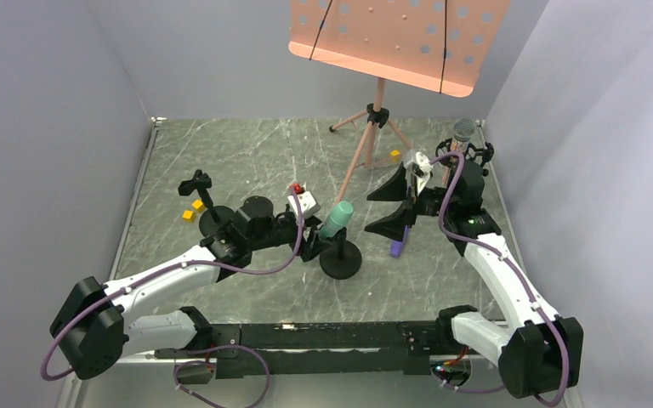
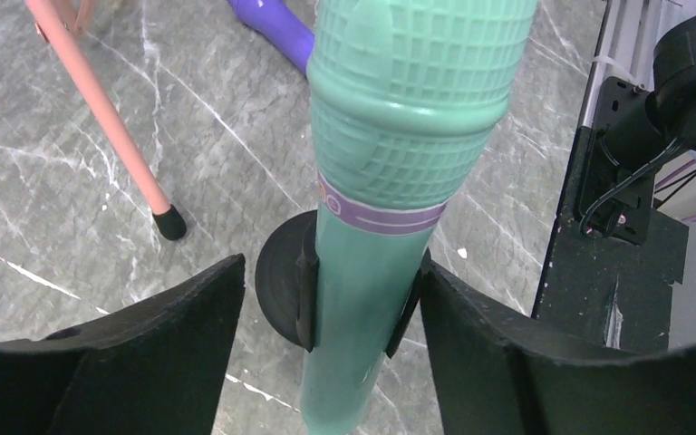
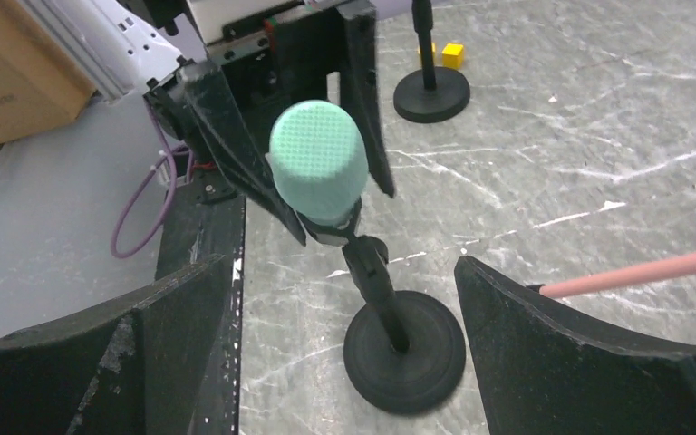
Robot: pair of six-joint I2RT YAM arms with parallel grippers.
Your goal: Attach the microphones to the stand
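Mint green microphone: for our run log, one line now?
green microphone: clipped in stand; left end effector: open around it; right end effector: open; purple microphone: on table

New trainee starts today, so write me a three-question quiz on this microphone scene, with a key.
1. True or false: the purple microphone is clipped into a stand.
2. Which microphone stands between the fingers of the open left gripper? A green, B purple, C silver.
3. How many stands hold no microphone?
Key: 1 false, the purple microphone lies on the table. 2 A, the green microphone. 3 one, the left stand.
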